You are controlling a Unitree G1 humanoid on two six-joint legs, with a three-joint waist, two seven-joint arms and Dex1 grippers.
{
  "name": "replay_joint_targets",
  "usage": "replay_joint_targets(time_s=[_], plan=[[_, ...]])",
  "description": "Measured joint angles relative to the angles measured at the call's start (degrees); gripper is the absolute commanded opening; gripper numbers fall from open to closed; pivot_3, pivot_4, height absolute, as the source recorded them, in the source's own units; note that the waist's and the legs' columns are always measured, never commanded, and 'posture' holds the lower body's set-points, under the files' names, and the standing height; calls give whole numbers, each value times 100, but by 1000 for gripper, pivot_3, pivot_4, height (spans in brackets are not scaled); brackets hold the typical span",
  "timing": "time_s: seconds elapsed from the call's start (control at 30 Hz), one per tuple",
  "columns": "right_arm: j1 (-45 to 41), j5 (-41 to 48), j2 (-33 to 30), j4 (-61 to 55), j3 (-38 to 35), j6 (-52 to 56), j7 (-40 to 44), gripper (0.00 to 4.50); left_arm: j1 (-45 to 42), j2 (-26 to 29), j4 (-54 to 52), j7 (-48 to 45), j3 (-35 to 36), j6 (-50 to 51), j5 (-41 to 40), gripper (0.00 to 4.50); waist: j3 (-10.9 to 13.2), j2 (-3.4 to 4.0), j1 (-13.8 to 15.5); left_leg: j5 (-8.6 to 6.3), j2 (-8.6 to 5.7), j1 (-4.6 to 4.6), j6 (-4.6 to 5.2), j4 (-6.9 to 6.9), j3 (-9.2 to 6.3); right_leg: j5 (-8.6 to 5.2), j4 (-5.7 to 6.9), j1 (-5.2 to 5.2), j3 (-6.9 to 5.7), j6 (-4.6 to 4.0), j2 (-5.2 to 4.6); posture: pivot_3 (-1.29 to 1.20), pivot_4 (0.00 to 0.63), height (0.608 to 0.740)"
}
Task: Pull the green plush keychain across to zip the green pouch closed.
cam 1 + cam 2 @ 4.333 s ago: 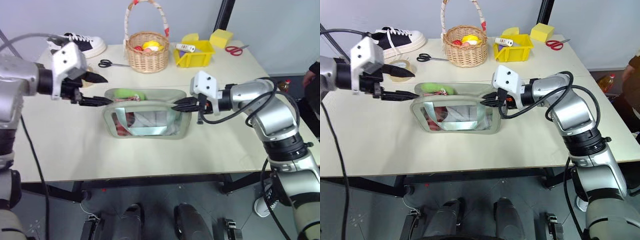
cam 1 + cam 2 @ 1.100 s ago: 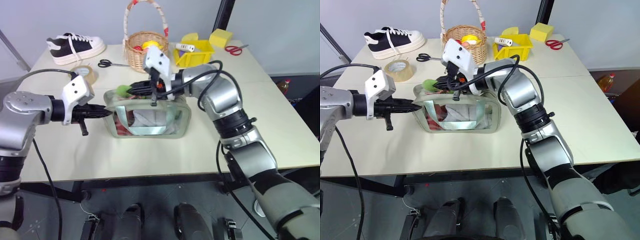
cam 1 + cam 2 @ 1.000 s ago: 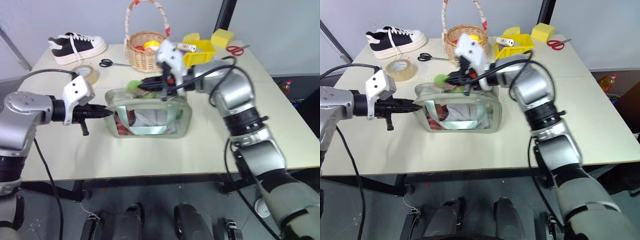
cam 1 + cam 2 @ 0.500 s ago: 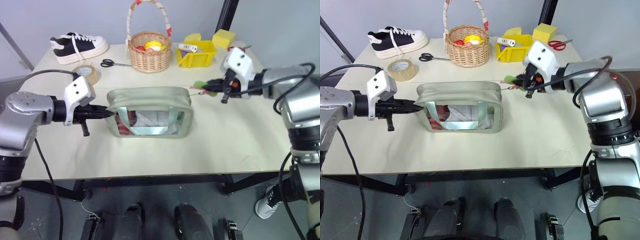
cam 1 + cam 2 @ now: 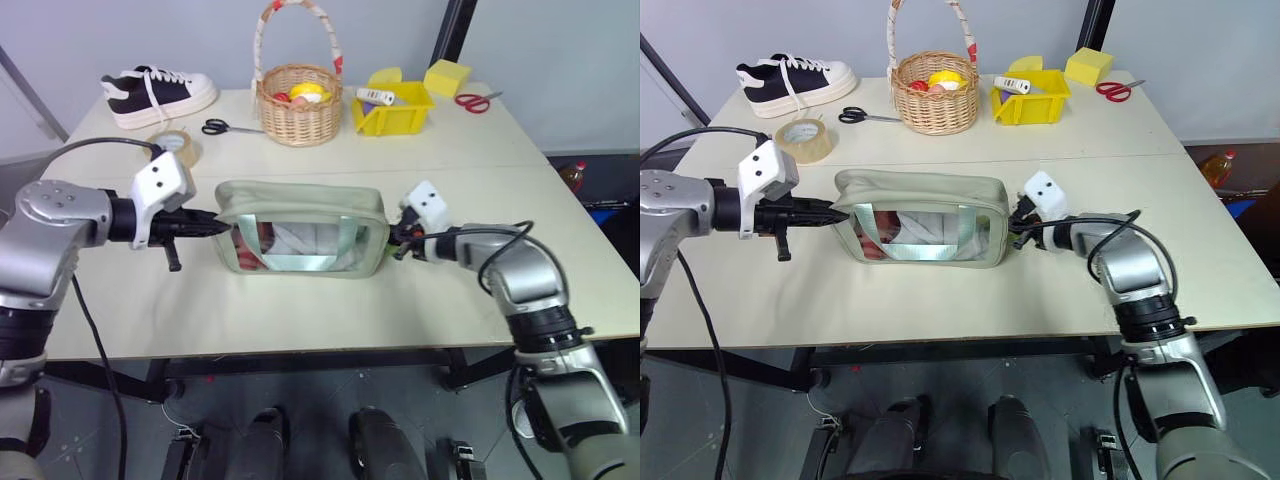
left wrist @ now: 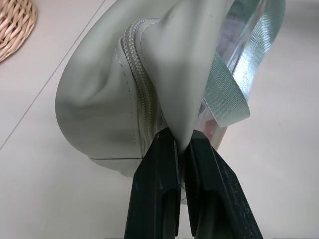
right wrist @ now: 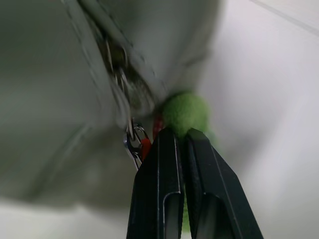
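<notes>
The green pouch (image 5: 300,226) lies in the middle of the table, its clear front window facing me and its top edge drawn together along the whole length. My left gripper (image 5: 226,228) is shut on the pouch's left end, pinching a fold of the fabric (image 6: 182,130) beside the zipper seam. My right gripper (image 5: 397,243) sits low against the pouch's right end. In the right wrist view its fingers (image 7: 159,164) are shut on the green plush keychain (image 7: 185,112), whose short metal chain (image 7: 130,140) runs up to the pouch.
At the back stand a wicker basket (image 5: 297,100), a yellow bin (image 5: 395,105), a yellow block (image 5: 443,75) and a sneaker (image 5: 160,88). A tape roll (image 5: 172,145), black scissors (image 5: 225,127) and red scissors (image 5: 472,99) lie there too. The table's front half is bare.
My right gripper carried the keychain from the pouch's left end across to the right, then dropped down to the right end. The pouch top went from gaping to drawn together. The left gripper shut on the pouch's left end, then stayed put.
</notes>
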Motion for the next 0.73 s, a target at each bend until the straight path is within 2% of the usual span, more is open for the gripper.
replay_joint_targets(time_s=[0.03,0.1,0.13,0.3,0.33,0.37,0.53,0.73], plan=[[-53,41,-12,0,-48,101,8,335,0,0,0,4,0,0,11,0,0,0,1,0,0,0,0,0,0,0,0,0,0,0,0,0,150,740],[-195,132,-172,0,-102,227,112,1008,-4,-6,2,36,3,-2,12,754,2,2,1,0,0,0,0,0,0,0,0,-1,0,0,0,0,150,740],[-282,182,-296,0,-155,259,198,1539,-9,-10,12,55,3,3,8,1157,2,4,2,0,0,0,0,-1,0,0,0,-1,0,0,0,0,150,740],[-1034,364,-1329,53,-340,213,963,4170,-296,-36,151,2,88,375,-299,3808,5,5,6,0,0,-4,0,-2,-1,-1,-3,-4,-3,1,0,0,150,740],[-1134,391,-1457,51,-375,198,1087,4500,-348,-14,175,-14,148,405,-335,4275,4,4,2,0,0,-3,0,-4,0,-1,-6,-3,-3,1,0,0,150,740],[-1216,456,-1638,21,-381,185,1290,4500,-434,29,244,-46,194,437,-349,4435,4,4,0,-1,0,-3,0,-5,0,-1,-7,-3,-3,2,0,0,150,740],[-1343,948,-2151,-462,-379,529,2114,4500,-515,288,639,-177,366,501,-424,4435,8,10,-88,-1,3,-2,1,-9,2,-2,-8,-5,-1,2,0,0,150,740],[-1237,1370,-2243,-1194,-413,935,2211,4500,-597,434,724,-291,491,792,-592,4435,7,9,-118,-1,2,-4,1,-6,1,-2,-8,-4,-1,2,-2,0,150,740]])
